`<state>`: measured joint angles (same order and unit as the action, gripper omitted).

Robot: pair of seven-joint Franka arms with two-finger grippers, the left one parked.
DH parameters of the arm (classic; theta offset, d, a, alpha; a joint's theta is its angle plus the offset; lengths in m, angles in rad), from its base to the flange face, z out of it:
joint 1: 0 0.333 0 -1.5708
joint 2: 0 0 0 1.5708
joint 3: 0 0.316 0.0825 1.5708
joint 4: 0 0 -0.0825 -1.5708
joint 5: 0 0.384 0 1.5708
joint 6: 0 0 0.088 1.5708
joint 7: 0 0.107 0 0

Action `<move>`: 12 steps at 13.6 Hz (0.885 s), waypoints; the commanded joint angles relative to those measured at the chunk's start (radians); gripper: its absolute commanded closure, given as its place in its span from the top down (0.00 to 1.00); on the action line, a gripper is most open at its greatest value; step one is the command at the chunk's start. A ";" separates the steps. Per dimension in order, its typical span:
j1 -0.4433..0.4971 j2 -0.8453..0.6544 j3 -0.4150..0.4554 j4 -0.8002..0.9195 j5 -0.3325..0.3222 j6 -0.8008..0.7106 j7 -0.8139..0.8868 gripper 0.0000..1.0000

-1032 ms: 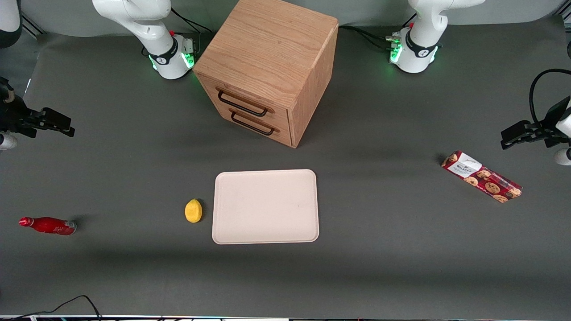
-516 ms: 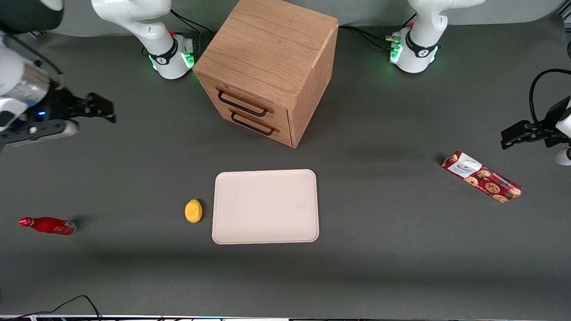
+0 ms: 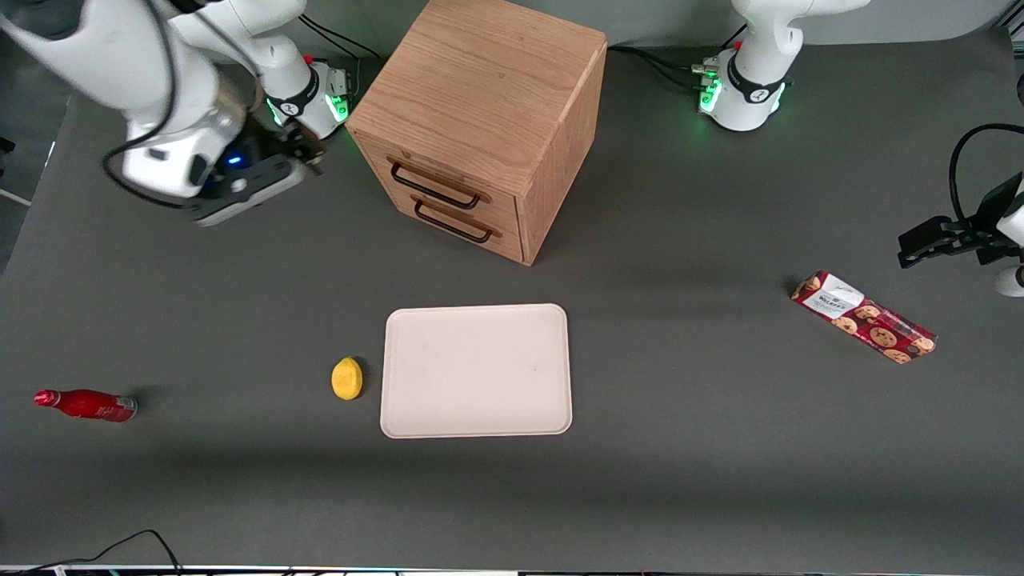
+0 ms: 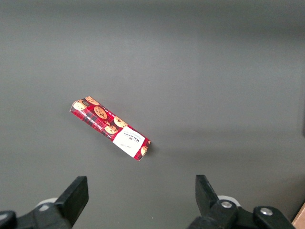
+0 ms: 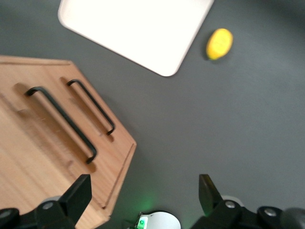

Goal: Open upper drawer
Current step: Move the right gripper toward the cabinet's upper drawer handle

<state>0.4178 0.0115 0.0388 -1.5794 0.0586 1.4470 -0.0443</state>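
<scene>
The gripper (image 3: 308,152) has swung from the frame's left edge to beside the cabinet (image 3: 480,96), fingers (image 5: 78,193) spread wide; the upper drawer (image 3: 436,186) stays shut.

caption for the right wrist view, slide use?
Open gripper above the table beside the cabinet, upper drawer shut.

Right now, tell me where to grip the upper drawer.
Take the upper drawer by its black bar handle, mid-span, from in front of the cabinet; the bar stands off the wood. The end effector is open beside the cabinet.
</scene>
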 commanded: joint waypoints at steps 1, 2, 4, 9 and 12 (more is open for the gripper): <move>0.106 0.025 -0.020 0.016 0.013 0.001 0.007 1.00; 0.140 0.033 -0.026 0.018 0.013 0.016 0.007 1.00; 0.190 0.044 -0.034 0.018 0.039 0.053 0.009 1.00; 0.230 0.053 -0.066 0.018 0.105 0.082 -0.005 1.00; 0.217 0.068 -0.068 0.018 0.110 0.091 -0.097 1.00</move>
<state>0.6330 0.0596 -0.0151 -1.5795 0.1467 1.5301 -0.0809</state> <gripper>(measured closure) 0.000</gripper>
